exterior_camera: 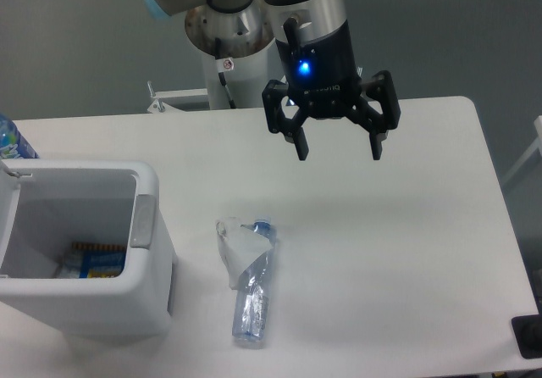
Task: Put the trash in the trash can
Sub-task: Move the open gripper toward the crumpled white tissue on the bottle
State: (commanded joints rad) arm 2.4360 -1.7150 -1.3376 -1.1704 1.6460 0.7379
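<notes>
clear plastic bottle (251,304) lies flat on the white table (406,251), long axis running near-to-far, blue cap at the far end, wrinkly bag (238,247) draped over that end; gripper (337,151) hangs well apart — up and to the right — fingers spread wide, holding nothing; trash can (85,251) just left of the bottle, open table between.

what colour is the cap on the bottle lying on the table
Blue; the bottle cap shows in the fixed camera view.
</notes>
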